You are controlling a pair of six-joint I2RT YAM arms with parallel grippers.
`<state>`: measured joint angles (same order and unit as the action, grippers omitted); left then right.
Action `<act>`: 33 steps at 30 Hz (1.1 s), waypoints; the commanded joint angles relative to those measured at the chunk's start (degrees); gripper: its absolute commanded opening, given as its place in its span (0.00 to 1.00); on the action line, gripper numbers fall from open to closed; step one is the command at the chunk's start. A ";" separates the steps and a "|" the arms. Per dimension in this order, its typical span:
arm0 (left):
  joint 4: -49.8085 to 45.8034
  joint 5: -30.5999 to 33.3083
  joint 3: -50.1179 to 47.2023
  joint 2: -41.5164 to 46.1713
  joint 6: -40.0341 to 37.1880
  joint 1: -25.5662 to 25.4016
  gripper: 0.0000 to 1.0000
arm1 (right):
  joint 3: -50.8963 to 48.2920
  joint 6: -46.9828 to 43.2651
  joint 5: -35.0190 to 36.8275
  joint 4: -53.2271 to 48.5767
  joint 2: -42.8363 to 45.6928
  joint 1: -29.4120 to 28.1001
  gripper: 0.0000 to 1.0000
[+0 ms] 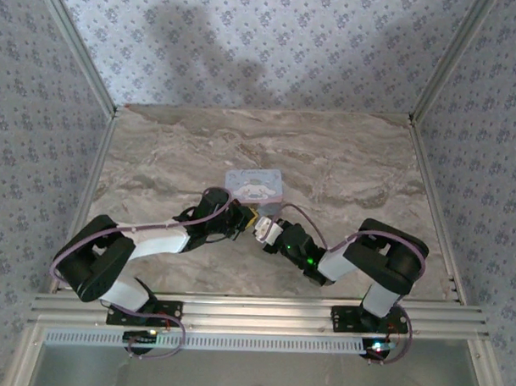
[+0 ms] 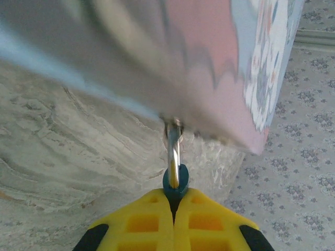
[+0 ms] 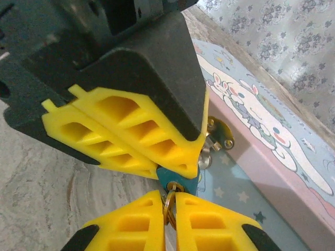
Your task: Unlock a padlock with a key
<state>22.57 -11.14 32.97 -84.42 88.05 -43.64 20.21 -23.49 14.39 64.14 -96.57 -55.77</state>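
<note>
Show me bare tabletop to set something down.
Bare marble: between the tin and the back wall, and from the tin out to either side rail. Crowded: right before the tin, where the left tool and right tool meet.

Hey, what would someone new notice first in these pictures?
On the marble table, the left pincer is clamped on a tiny teal padlock, nose to nose with the right pincer, closed around a brass key. The padlock is hooked to a pale blue cartoon tin just behind them.
</note>
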 commanded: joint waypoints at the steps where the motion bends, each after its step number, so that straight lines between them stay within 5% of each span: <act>1: 0.63 -0.85 1.13 -0.10 1.36 -0.78 0.00 | 1.11 3.28 2.80 2.17 -0.63 0.04 0.02; 14: -0.94 -0.50 1.87 -0.87 -0.33 -0.91 0.00 | 0.58 15.91 1.93 1.10 -0.18 0.88 0.00; 23: -4.89 2.16 1.97 -0.81 -4.15 -0.67 0.37 | -1.36 28.60 -0.39 0.73 -1.32 2.56 0.00; 33: -11.05 4.92 0.54 4.77 -8.85 1.64 0.45 | -1.91 42.42 -7.26 0.53 -2.48 4.74 0.00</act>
<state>15.33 -8.47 34.04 -83.05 81.49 -42.98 19.20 11.84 10.13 64.60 -98.37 -51.81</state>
